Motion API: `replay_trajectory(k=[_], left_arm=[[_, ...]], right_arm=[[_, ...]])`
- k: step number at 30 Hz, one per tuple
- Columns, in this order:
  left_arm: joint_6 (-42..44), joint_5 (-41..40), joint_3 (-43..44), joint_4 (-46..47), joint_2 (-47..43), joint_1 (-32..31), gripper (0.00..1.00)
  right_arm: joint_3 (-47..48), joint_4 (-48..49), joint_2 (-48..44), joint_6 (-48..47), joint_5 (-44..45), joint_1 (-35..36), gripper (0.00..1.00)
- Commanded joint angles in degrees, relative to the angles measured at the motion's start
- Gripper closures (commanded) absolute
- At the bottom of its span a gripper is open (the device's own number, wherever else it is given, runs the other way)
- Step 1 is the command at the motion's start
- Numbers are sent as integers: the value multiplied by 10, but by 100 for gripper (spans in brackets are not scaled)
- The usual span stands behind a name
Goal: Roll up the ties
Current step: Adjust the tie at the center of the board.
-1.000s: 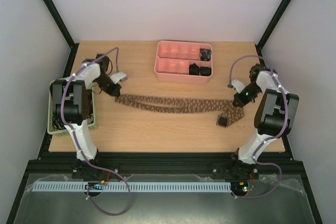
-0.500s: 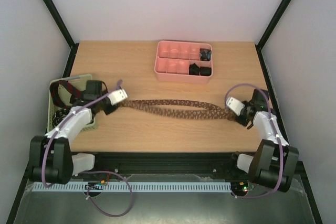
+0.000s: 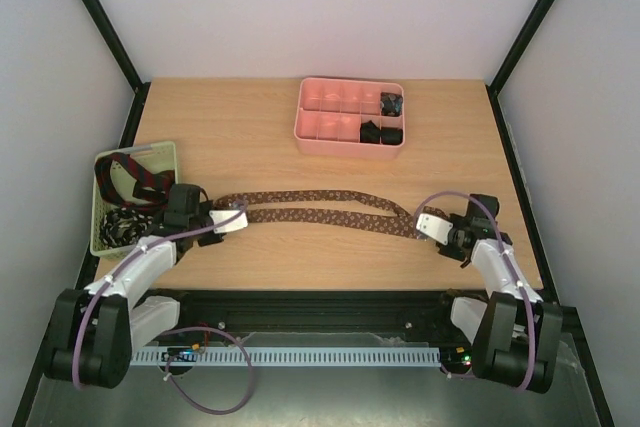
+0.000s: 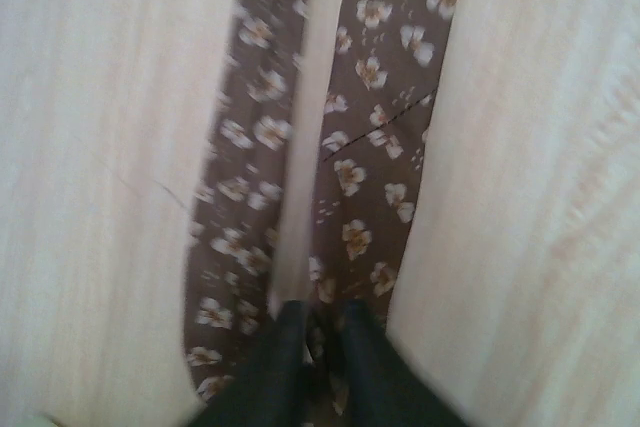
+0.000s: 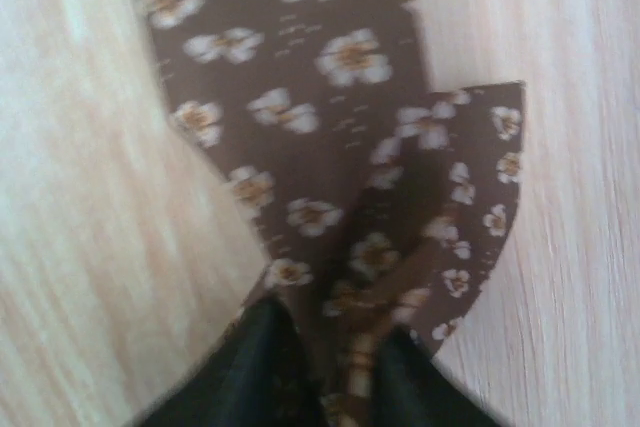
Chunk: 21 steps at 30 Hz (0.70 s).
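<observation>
The brown tie (image 3: 330, 209) with tiny pale flowers lies doubled in two strands across the near part of the table (image 3: 250, 137). My left gripper (image 3: 218, 215) is shut on its left end, and my right gripper (image 3: 434, 229) is shut on its right end. In the left wrist view my left gripper (image 4: 320, 332) pinches the fold of the brown tie (image 4: 365, 177). In the right wrist view my right gripper (image 5: 335, 347) pinches bunched layers of the tie (image 5: 300, 97). Black coils (image 3: 381, 132) sit in the pink tray (image 3: 325, 125). A red-striped tie (image 3: 128, 172) and a black-and-white tie (image 3: 120, 219) lie in the green basket (image 3: 165, 152).
The pink compartmented tray stands at the back middle of the table. The pale green basket stands at the left edge beside my left arm. Black frame posts run along both sides.
Both arms have drawn back toward the near edge, and the brown tie has come with them, stretched between the grippers. It now lies lower and nearer on the table.
</observation>
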Motion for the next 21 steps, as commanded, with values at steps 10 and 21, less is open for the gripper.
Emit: replay_trajectory(k=[10,21], left_arm=[[65,52,149,-359,-38,3,39],[-120,83,459,-498,357,32,32]], right_arm=[[234,-392,3,3,-45,3,16],[523,-547,394,161,-73,11,17]])
